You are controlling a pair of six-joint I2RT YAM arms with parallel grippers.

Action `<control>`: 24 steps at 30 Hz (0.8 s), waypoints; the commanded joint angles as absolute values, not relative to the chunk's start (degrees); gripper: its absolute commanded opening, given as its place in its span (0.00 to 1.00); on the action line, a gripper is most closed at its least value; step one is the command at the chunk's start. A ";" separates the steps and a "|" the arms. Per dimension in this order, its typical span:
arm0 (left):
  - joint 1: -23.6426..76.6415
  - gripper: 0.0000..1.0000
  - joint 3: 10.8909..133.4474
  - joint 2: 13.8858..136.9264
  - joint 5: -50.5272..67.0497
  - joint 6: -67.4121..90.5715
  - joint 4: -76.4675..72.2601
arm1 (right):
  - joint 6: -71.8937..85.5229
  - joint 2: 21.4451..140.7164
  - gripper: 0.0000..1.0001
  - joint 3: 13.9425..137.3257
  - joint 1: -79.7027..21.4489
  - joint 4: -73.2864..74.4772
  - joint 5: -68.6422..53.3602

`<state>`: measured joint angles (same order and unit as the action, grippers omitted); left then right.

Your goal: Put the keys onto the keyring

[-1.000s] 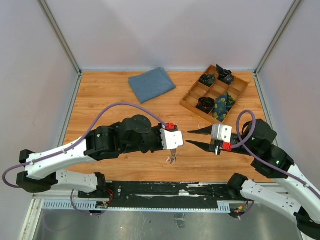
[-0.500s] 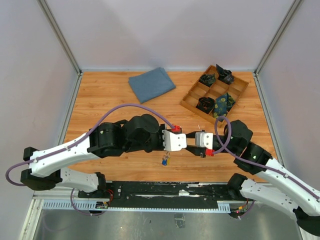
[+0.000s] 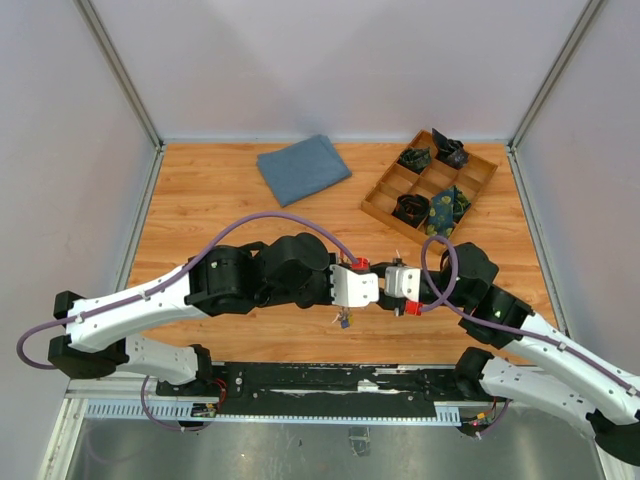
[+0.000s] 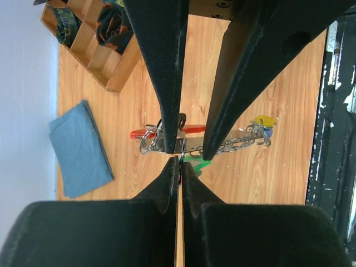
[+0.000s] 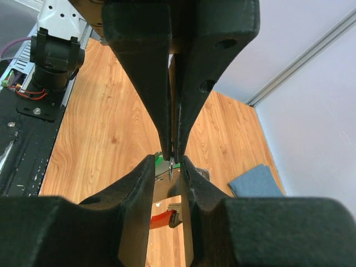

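The thin bright red curved keyring [image 4: 139,134] sits in a small bunch over the near middle of the light wooden table [image 3: 200,200], where the two grippers meet tip to tip. In the left wrist view we see it running crosswise just past the fingertips, with a few silver wire rings [image 4: 149,142] at one end and a small green piece [image 4: 196,165] close by. From that bunch a fine silver chain [image 4: 233,144] leads to the small silver-grey metal keys [image 4: 261,125] with yellow and blue ends. In the top view the keys show just near and slightly left of the fingertips; we cannot tell whether they hang or touch the wood.

The left gripper [image 4: 181,161] has its black fingers pressed together, and a thin silver piece shows between the pads, so it pinches that piece. The right gripper [image 5: 168,164] has its fingers slightly apart and closing, one tip on either side of the left gripper's tips, holding nothing that we can see.

Farther off, a folded blue-grey cloth [image 3: 303,168] lies at the far side, left of centre. A compartmented wooden tray [image 3: 380,205] holding dark rolled fabric items sits at the far right.
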<state>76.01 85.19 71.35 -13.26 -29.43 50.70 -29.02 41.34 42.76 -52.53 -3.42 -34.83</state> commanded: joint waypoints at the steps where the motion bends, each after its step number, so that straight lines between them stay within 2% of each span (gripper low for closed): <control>1: 76.64 0.00 87.71 71.28 -13.97 -30.21 49.71 | -29.79 41.55 0.25 42.33 -53.70 -5.47 -34.10; 13: 76.75 0.01 87.73 70.80 -13.37 -30.33 49.41 | -31.42 42.08 0.20 42.20 -54.05 -3.33 -32.37; 18: 76.73 0.01 87.55 70.59 -13.28 -30.30 49.29 | -31.35 42.61 0.15 42.77 -54.14 -2.61 -32.44; 24: 76.73 0.00 87.21 69.95 -13.83 -30.24 48.46 | -29.59 43.59 0.01 44.31 -54.32 -1.48 -30.90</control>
